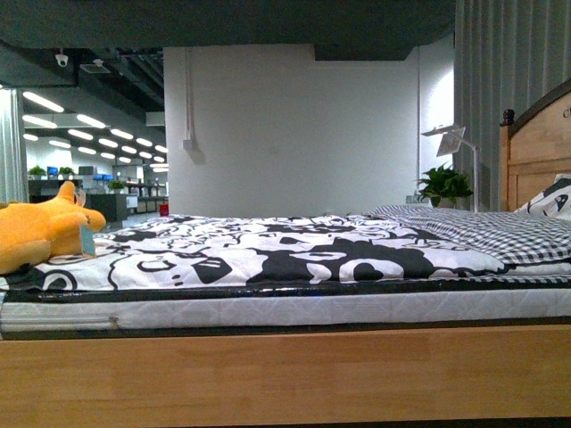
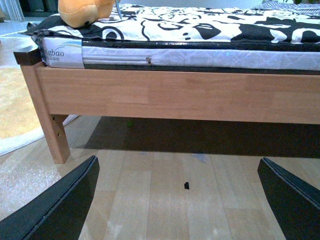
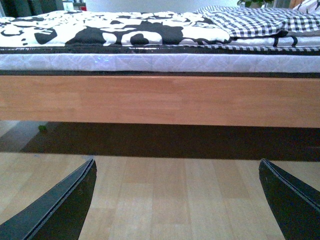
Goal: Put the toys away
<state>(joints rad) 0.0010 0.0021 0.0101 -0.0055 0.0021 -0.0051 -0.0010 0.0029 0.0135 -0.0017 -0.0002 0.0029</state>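
plush toy (image 1: 40, 234): you'll find it at the far left of the front view, lying on the surface (image 1: 268, 254) at the bed's left corner. the frame edge cuts off most of its body. you get an orange-yellow hump, pointed bits on top and a pale tag (image 1: 86, 239) hanging at its side. the left wrist view shows only its lower part, resting on the black-and-white cover above the mattress (image 2: 200, 55). the face is not visible in either view.

left claw (image 2: 178, 158): two dark fingers (image 2: 60, 205) spread wide apart, only partly in frame. nothing sits between them but bare wood floor (image 2: 165, 200). it hangs low in front of the wooden bed frame (image 2: 175, 95), well below the toy and apart from it.

right claw (image 3: 176, 160): also spread wide and empty, low over the floor. it faces the frame further along, toward the checked blanket (image 3: 250, 22).

there is a small dark speck (image 2: 186, 185) on the floor between the left fingers, too small for you to identify. a green bit (image 2: 129, 124) in the shadow under the bed is also unclear.

at the right of the front view, the headboard (image 1: 538, 147) and a patterned pillow (image 1: 553, 201) are cut off by the edge. a plant (image 1: 444, 185) and a lamp (image 1: 451, 141) stand beyond the bed.
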